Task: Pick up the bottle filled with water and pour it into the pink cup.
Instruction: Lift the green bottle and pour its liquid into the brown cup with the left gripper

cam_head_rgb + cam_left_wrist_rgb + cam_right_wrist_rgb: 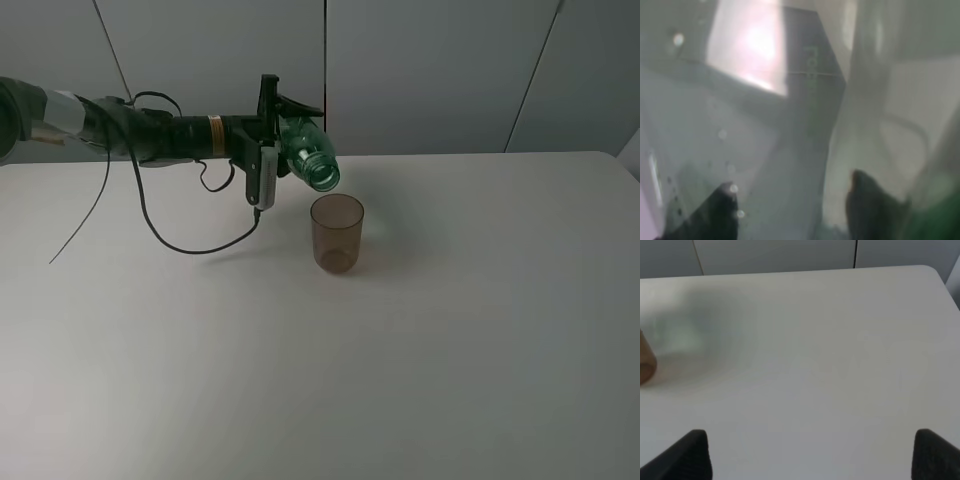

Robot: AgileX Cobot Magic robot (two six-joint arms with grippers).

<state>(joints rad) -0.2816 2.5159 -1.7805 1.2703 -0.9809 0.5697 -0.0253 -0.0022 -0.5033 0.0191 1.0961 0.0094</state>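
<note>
The left gripper [272, 135] reaches in from the worktop's [480, 350] left edge, clamped around the body of the bottle [308, 152]. The bottle hangs tipped well over near the far edge, with its open mouth just above the rim of the pink cup [337, 234]. The cup stands upright about midway across. Whether any water is left in the bottle cannot be made out.

The thin, smooth plastic bottle probably dents if squeezed hard, so the mid-body hold looks sound. The cup seems light and easy to knock over with the neck.

The right gripper [810, 456] is spread open over bare worktop.
</note>
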